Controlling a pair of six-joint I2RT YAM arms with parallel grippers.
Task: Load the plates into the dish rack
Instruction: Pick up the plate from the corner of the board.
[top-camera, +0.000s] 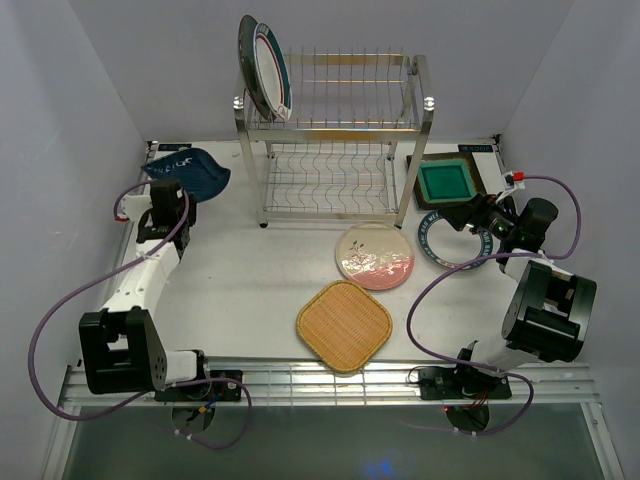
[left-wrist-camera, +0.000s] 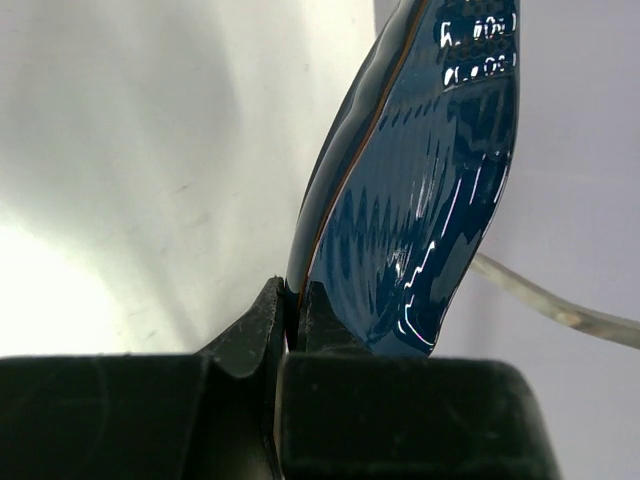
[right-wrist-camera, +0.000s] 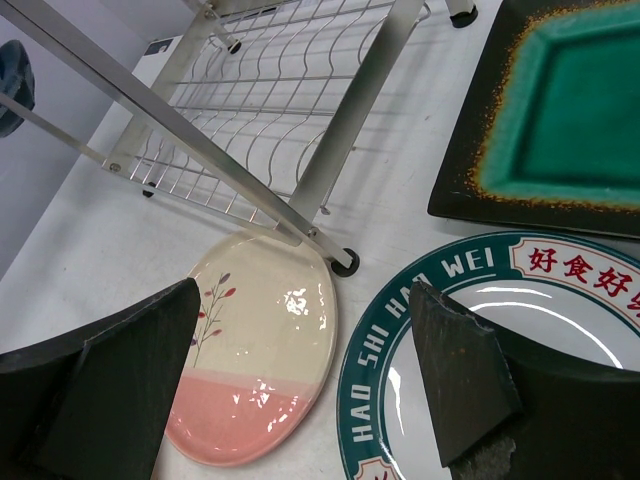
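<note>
Approx. 2 of 7 done. A dark teal plate (top-camera: 244, 55) and a white rimmed plate (top-camera: 272, 65) stand upright at the left end of the dish rack (top-camera: 340, 150) top tier. We see no plate on the lower shelf, so 5 are left.

The left end effector (left-wrist-camera: 292, 312) is clamped on the rim of the dark blue leaf plate (left-wrist-camera: 420, 180), at the far-left corner of the counter (top-camera: 250, 290), left of the rack. The plate is off the surface.

The right end effector (right-wrist-camera: 305, 300) hangs w/ jaws wide, holding nothing, over the teal-rimmed lettered plate (right-wrist-camera: 480, 290), which lies flat near the rack's front-right foot. The green square plate (top-camera: 445, 182) lies just behind that one. The pink floral plate (top-camera: 375, 257) and orange woven plate (top-camera: 343, 325) lie flat at centre front.

In the way, we judge:
- the rack's left posts, btw. leaf plate and slots
- the two loaded plates, which take the leftmost slots
- a purple cable (top-camera: 413, 312) looping near the orange plate
</note>
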